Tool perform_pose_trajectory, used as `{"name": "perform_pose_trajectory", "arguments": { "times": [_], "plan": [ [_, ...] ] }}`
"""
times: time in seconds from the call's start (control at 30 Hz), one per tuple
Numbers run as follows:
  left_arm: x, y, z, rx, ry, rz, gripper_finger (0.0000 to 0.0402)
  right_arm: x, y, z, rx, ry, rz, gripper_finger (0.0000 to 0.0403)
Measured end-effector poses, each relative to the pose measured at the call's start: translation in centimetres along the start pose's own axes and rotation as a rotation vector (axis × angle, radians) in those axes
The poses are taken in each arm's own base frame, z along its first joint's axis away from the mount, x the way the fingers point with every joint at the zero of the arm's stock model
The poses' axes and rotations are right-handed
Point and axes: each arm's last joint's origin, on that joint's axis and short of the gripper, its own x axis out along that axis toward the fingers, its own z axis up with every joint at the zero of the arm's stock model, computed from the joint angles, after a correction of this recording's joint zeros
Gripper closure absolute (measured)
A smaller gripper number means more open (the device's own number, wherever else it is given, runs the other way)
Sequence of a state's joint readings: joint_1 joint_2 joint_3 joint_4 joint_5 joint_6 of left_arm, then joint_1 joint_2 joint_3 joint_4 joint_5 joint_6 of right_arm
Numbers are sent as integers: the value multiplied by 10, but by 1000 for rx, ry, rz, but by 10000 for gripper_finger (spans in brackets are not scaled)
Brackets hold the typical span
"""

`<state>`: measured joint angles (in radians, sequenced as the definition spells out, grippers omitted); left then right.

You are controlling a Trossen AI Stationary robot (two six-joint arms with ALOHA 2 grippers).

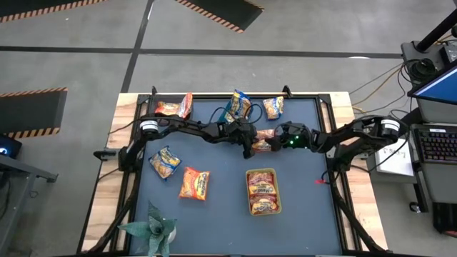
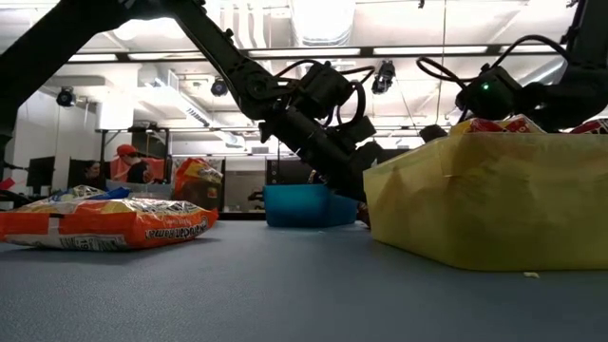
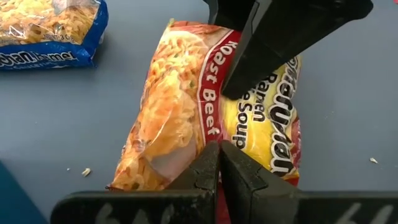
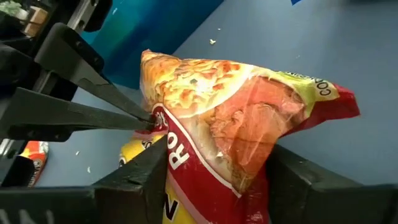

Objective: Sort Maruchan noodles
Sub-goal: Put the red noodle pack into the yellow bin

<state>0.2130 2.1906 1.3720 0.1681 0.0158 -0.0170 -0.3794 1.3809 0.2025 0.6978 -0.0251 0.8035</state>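
Observation:
A red Roast Beef packet (image 1: 263, 144) sits at mid-table between my two grippers, and the left is shut on it while the right is closing on it. My left gripper (image 1: 251, 146) reaches in from the left and my right gripper (image 1: 275, 143) from the right. Several red packets lie in the yellow-green bin (image 1: 263, 208). Flat on the table lie orange packets (image 1: 173, 107) (image 1: 273, 107) (image 1: 194, 183) and a blue-and-yellow one (image 1: 164, 163). Another blue-and-yellow packet (image 1: 239, 106) stands tilted at the far side. My left gripper (image 3: 219, 158) pinches the red packet's edge (image 3: 202, 146), beside the red Roast Beef band, between its two shut fingers. It comes at a slant from the table's left. My right gripper (image 4: 217, 149) has the packet's other end (image 4: 205, 168) between its two fingers (image 4: 146, 177), which lie across the packet's width. It comes from the table's right. Whether the packet touches the table, I cannot tell.
A blue bin (image 2: 299, 204) stands behind the left arm, toward the far side. The yellow-green bin (image 2: 475, 195) fills the near right in the low view. An artificial plant (image 1: 151, 228) stands at the near left edge. People show in the room beyond.

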Motion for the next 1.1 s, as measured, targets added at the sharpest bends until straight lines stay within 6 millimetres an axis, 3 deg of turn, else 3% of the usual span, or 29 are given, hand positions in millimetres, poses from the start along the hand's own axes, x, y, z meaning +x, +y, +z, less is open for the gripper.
{"name": "perform_pose_trajectory", "arguments": {
  "times": [0.43, 0.77, 0.93, 1.1],
  "plan": [
    [-2, -11, 4, 12, -14, -9, 402, -5, 2, 0, -38, 0, 23, 217],
    [-14, -15, 15, 20, -29, -25, 402, -5, 2, 1, -36, 4, 24, 256],
    [-34, -17, 29, 46, -27, -25, 402, -7, 3, 1, -39, 4, 33, 256],
    [-71, -23, 52, 76, -42, -32, 402, -13, 7, 5, -64, -16, 61, 256]
  ]
}}
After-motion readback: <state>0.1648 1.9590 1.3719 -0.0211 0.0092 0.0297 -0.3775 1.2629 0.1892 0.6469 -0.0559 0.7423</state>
